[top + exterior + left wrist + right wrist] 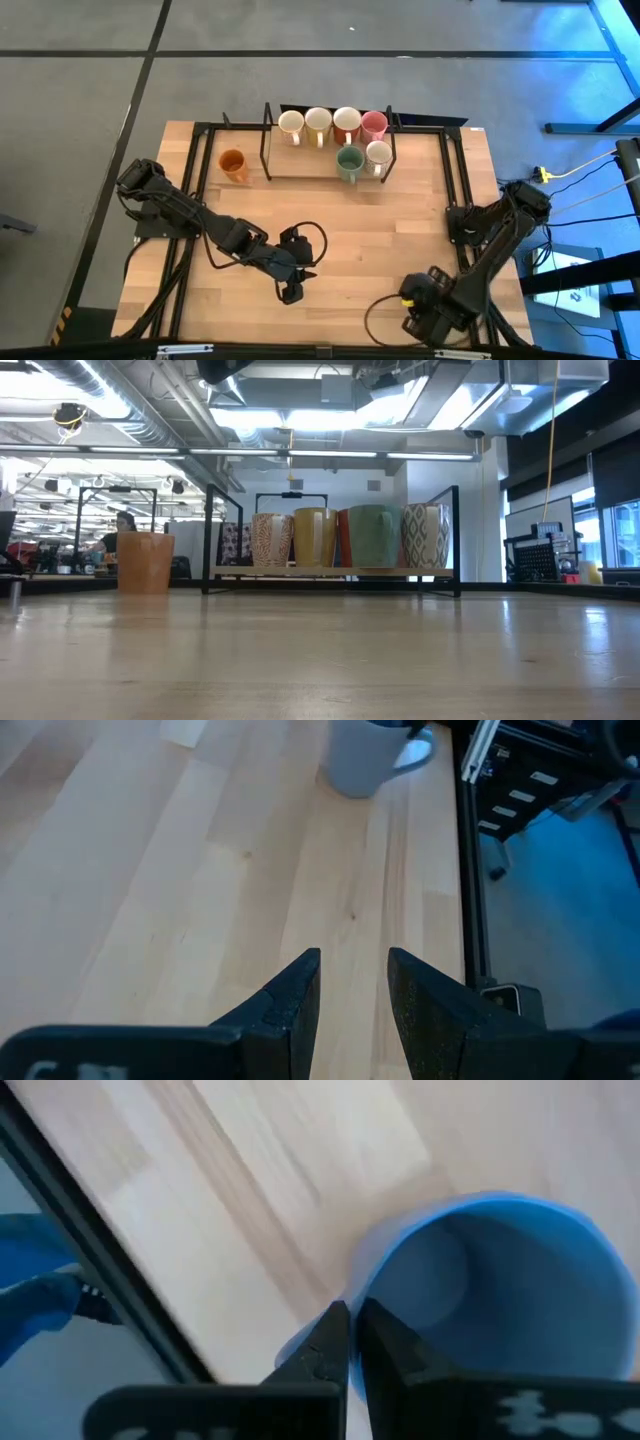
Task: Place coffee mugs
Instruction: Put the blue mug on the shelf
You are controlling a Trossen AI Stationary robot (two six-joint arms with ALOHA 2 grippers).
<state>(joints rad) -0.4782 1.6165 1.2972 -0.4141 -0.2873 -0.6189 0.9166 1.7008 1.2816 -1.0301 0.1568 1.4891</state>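
Presently the right gripper (352,1342), jaws pinched on the rim of a lavender ceramic mug (500,1290) at the wooden desk's (350,230) near-right edge, grips rigid, slippery, breakable ware; left gripper (352,990) hovers, jaws slightly parted.

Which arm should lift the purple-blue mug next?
Right. The right gripper pinches the lavender mug by its rim, while the left gripper sits open and empty over bare table, apart from that mug.
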